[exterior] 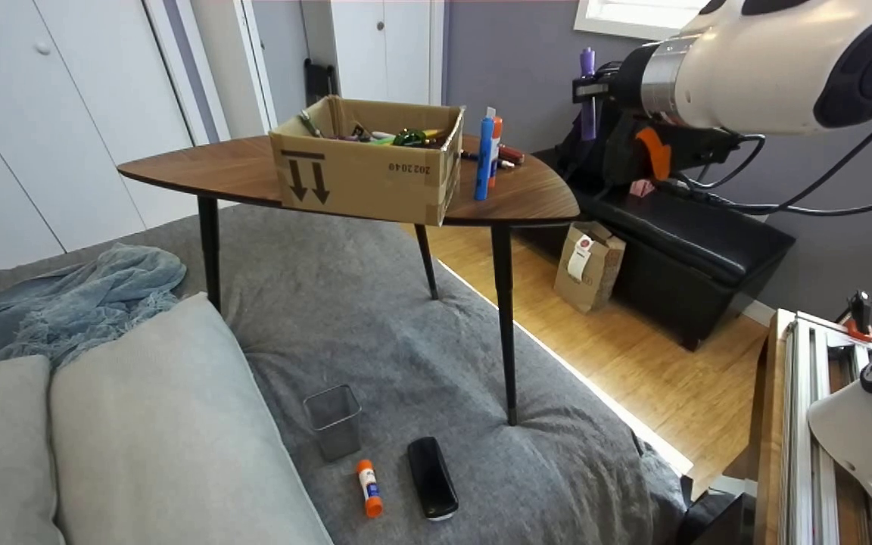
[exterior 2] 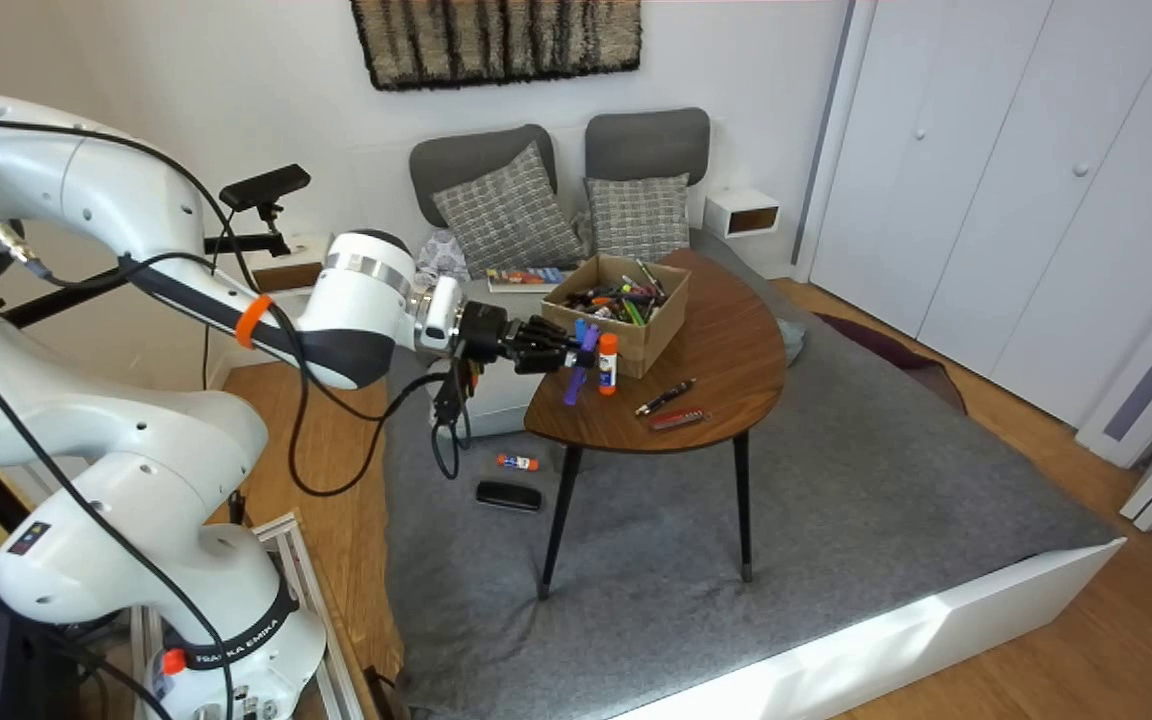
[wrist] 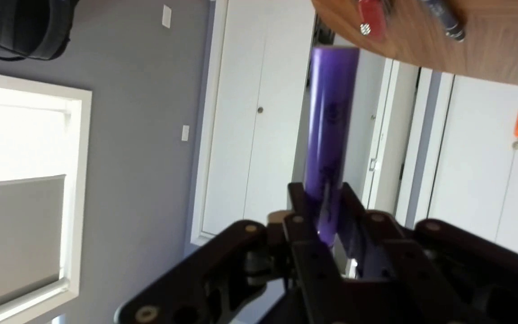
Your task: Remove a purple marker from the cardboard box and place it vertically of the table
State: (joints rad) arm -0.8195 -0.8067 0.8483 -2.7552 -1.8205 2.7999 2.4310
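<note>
Purple marker (wrist: 329,139), pinched in the hand (wrist: 323,200) and held clear of the table (exterior 2: 726,330), could topple if released tilted, or knock the standing glue stick (exterior 2: 607,365) if brought too close.

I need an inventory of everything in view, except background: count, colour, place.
Purple marker: one, purple, in gripper
Cardboard box: one, brown, on table
Assorted pens: many, mixed colours, in box
Blue marker: one, blue, upright on table
Glue sticks: two, orange-and-white, on table and bed
Dark pen: one, dark, on table
Red object: one, red, on table
Table: one, brown, on bed
Bed: one, grey, under table
Blanket: one, bluish, on bed
Case: one, black, on bed
Mesh cup: one, grey, on bed
Robot arm: one, white, beside bed
Gripper: one, black, holding marker
</note>
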